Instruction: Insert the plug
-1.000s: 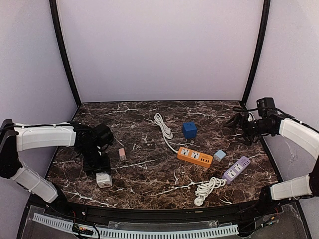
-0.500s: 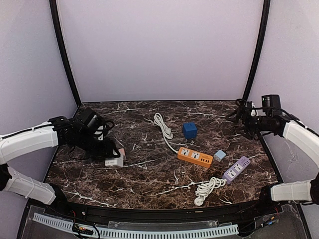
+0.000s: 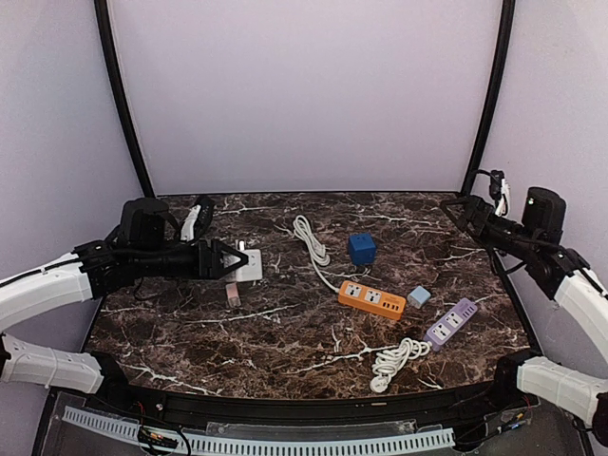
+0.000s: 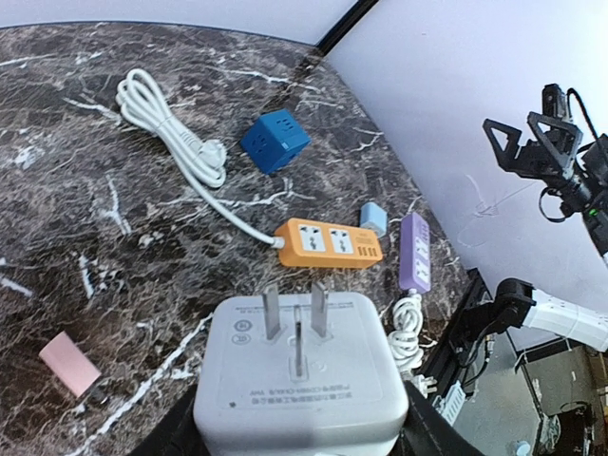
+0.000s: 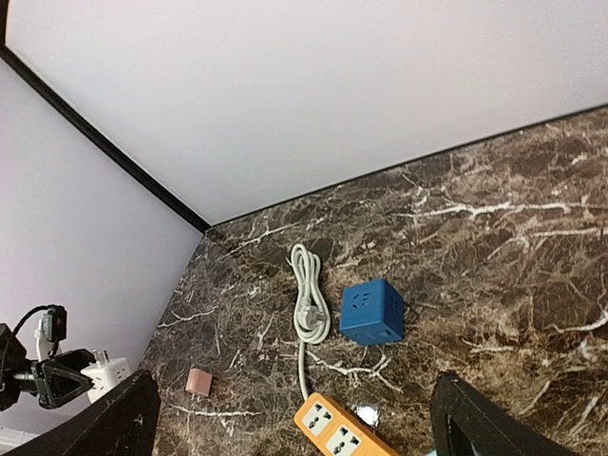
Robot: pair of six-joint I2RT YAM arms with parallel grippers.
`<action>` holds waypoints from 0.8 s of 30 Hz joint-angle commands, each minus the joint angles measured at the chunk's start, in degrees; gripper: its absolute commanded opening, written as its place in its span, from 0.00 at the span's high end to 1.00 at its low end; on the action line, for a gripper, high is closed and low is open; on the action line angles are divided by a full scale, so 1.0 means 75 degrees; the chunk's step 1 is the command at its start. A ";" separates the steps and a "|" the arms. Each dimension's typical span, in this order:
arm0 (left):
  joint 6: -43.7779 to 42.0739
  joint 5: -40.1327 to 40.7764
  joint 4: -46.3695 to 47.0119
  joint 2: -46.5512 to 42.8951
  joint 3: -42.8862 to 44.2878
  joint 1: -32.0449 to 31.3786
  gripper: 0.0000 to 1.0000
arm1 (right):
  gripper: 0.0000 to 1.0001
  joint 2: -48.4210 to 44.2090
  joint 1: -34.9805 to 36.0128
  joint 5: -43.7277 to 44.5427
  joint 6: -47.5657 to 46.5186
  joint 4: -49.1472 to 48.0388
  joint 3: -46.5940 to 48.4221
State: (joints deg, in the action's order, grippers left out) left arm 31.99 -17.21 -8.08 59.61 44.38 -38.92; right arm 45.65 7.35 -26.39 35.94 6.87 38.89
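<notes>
1. I see the orange rectangular plastic power strip lying mid-table on the dark marble tabletop.
2. My left gripper, partly closed, clamps the white square three-pin plug above the table's left side, well apart from the strip.
3. My right gripper hangs spread wide, empty, far right.

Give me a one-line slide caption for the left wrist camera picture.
Left pincer holds a white plug adapter, prongs out, over the marble table; orange power strip lies ahead.
</notes>
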 commanded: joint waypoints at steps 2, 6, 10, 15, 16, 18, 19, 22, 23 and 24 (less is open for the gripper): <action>0.0131 -0.0885 0.2741 -0.0418 -0.0787 -0.0030 0.66 | 0.01 -0.0896 0.0382 0.0783 -0.0597 -0.1596 -0.0593; -0.0121 -0.1270 0.3041 -0.0226 -0.0678 -0.0029 0.68 | 0.01 -0.1054 0.0542 0.0765 -0.0956 -0.1743 -0.0657; -0.0113 -0.1526 0.3253 0.0125 -0.0449 -0.0028 0.68 | 0.01 -0.0907 0.0744 0.0721 -0.1184 -0.1750 -0.0587; 0.0337 -0.1581 0.4054 0.0543 -0.0265 -0.0037 0.68 | 0.01 -0.0669 0.1171 0.0855 -0.1485 -0.1912 -0.0440; 0.0542 -0.1600 0.4408 0.0672 -0.0255 -0.0038 0.68 | 0.01 -0.0594 0.1275 0.0874 -0.1533 -0.1948 -0.0405; 0.0808 -0.1699 0.4880 0.0871 -0.0207 -0.0038 0.69 | 0.01 -0.0451 0.1465 0.0913 -0.1595 -0.2012 -0.0317; 0.0873 -0.1762 0.5006 0.0943 -0.0171 -0.0032 0.69 | 0.01 -0.0368 0.1589 0.0933 -0.1602 -0.2051 -0.0260; 0.1135 -0.1837 0.5319 0.1265 -0.0030 -0.0030 0.69 | 0.01 -0.0128 0.1880 0.0916 -0.1607 -0.2170 -0.0110; 0.1231 -0.1923 0.5354 0.1322 0.0063 -0.0030 0.70 | 0.01 -0.0049 0.1967 0.0911 -0.1580 -0.2206 -0.0068; 0.1284 -0.1982 0.5480 0.1435 0.0108 -0.0034 0.70 | 0.01 0.0048 0.2068 0.0901 -0.1559 -0.2226 -0.0010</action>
State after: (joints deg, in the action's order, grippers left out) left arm 38.20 -29.30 25.10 69.04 41.95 -38.92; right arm 44.45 20.49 -20.25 25.12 -6.26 36.10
